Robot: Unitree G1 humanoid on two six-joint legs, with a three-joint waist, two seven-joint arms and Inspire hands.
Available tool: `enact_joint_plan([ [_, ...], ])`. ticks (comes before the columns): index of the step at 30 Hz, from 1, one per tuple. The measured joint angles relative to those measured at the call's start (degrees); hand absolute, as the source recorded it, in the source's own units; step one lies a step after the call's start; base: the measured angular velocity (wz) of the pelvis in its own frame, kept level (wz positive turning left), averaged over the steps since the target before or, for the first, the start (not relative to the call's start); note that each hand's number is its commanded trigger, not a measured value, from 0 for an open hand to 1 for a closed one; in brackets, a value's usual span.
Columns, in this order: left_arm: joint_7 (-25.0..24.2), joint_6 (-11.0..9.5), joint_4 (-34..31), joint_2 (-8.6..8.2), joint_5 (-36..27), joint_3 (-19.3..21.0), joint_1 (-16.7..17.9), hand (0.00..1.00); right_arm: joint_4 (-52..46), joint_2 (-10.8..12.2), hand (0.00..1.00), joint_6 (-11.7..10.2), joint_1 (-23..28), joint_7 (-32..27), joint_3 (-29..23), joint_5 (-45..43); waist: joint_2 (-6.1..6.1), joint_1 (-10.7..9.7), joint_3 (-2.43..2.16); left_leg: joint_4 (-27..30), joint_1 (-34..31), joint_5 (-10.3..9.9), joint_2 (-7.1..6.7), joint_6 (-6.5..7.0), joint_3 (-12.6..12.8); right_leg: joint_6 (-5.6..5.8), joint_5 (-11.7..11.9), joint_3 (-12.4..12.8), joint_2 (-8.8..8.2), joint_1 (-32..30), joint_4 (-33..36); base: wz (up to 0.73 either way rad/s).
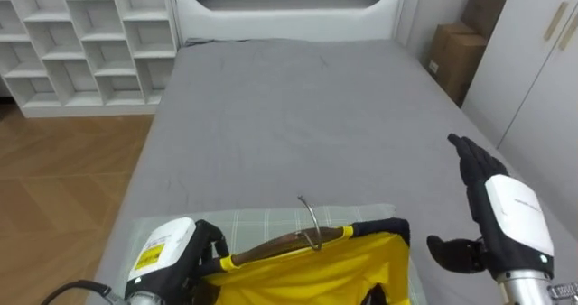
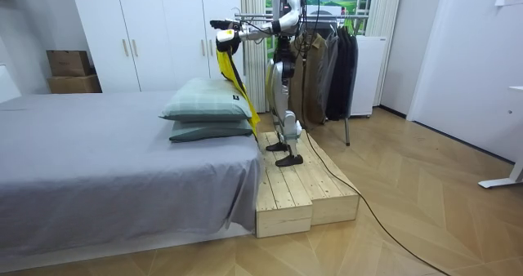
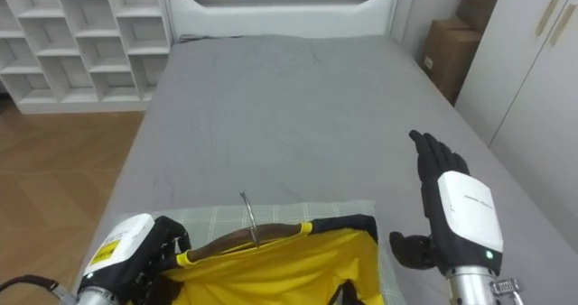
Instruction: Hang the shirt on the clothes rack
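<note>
The left hand point(image 1: 200, 251) grips one end of the wooden hanger point(image 1: 280, 244), with the yellow garment point(image 1: 316, 273) draped just right of it. The right hand point(image 1: 492, 201) hovers open farther right. Held at one end, the hanger could tip and shed the yellow garment onto the pillow point(image 1: 253, 219) beneath.

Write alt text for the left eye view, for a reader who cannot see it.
The left robot hand grips a wooden hanger carrying a yellow garment over a checked pillow on a grey bed. The right robot hand is open beside it, over the bed.
</note>
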Motion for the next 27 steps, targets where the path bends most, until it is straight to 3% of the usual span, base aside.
enact_joint_plan([
  [8, 0.0, -1.0, -1.8, 0.13, 0.7, -0.2, 0.0, 1.0, -0.4, -1.2, 0.0, -0.2, -0.2, 4.6, 2.0, 0.6, -0.32, 0.2, 0.09, 0.0, 0.0, 0.0, 0.0, 0.0, 0.0, -0.01, 0.0, -0.2, -0.02, 0.0, 0.0, 0.0],
  [12, 0.0, -1.9, -2.5, 0.15, 1.1, -0.2, 0.0, 1.0, -0.4, -1.1, 0.0, -0.2, -0.4, 5.5, 2.0, 0.5, -1.09, 0.3, 0.36, -0.1, -0.1, 0.0, 0.01, 0.0, 0.0, -0.01, 0.0, -0.2, 0.0, 0.0, -0.1, 0.0],
  [16, 0.0, -2.4, -2.5, 0.15, 1.1, -0.2, 0.0, 1.0, -0.4, -1.1, 0.0, -0.2, -0.4, 5.9, 2.0, 0.7, -1.83, 0.6, 0.32, -0.1, -0.1, 0.0, 0.02, -0.01, 0.0, -0.01, 0.0, -0.2, 0.02, -0.1, -0.1, 0.0],
  [27, 0.0, -2.4, -2.5, 0.23, 1.1, -0.6, 0.0, 1.0, -0.4, -1.2, 0.0, -0.2, -2.1, 8.1, 3.0, 0.7, -1.67, 1.5, 0.31, -0.2, -0.1, 0.0, 0.08, -0.02, -0.3, -0.02, 0.0, -0.6, 0.0, -0.1, -0.1, 0.0],
])
